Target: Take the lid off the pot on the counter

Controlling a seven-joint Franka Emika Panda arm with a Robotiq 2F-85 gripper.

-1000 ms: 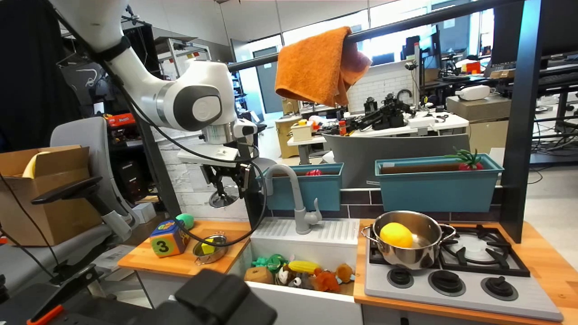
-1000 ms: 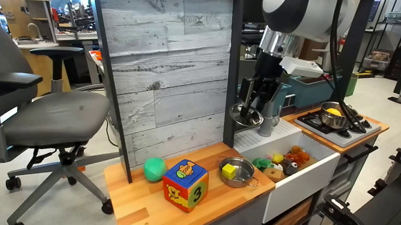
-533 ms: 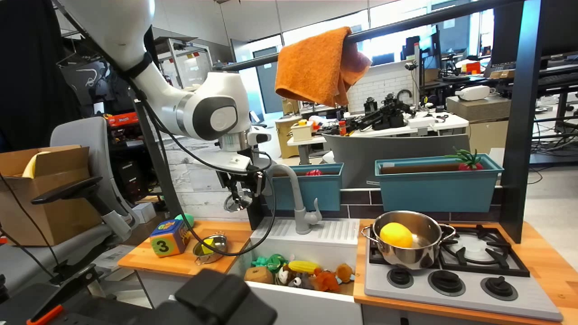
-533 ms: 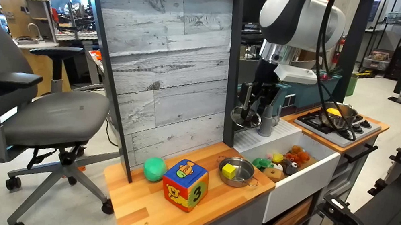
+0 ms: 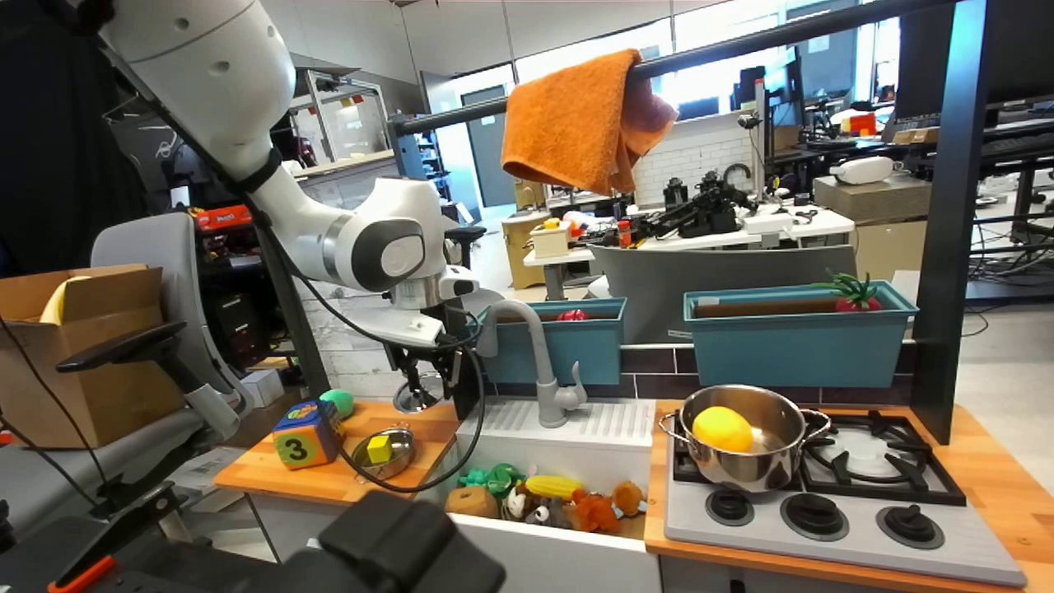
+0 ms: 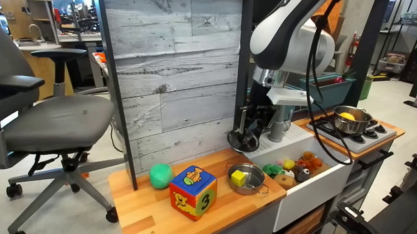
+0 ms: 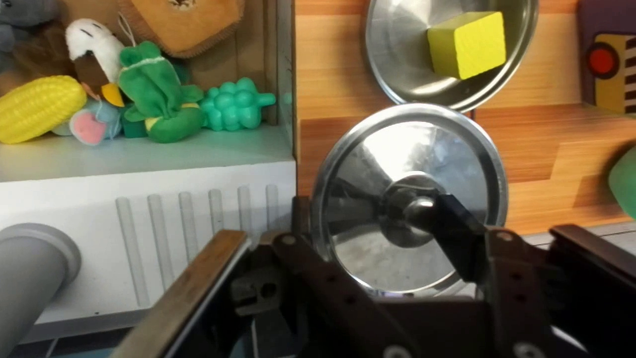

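My gripper (image 7: pixel 375 214) has the shiny grey lid (image 7: pixel 367 171) between its fingers, one against the knob and the other by the rim. Clear of any surface, the lid (image 6: pixel 243 142) hangs tilted above the back of the wooden counter (image 6: pixel 139 224), close to the sink. Below and in front of it stands the small grey pot (image 6: pixel 256 177), uncovered, with a yellow cube (image 7: pixel 467 44) inside. In an exterior view the lid (image 5: pixel 417 397) shows up and behind the pot (image 5: pixel 402 445). How the far finger meets the rim is hard to make out.
A number block (image 6: pixel 192 192) and a green ball (image 6: pixel 161 175) share the counter. The grey wood panel (image 6: pixel 179 86) rises behind it. Beside it are the faucet (image 5: pixel 539 354) and the toy-filled sink (image 5: pixel 593 576). A larger steel pot (image 5: pixel 778 453) sits on the stove.
My gripper has come down with the lid still in it, closer to the counter, after a short sideways shift. The pot, cube and toys have stayed put.
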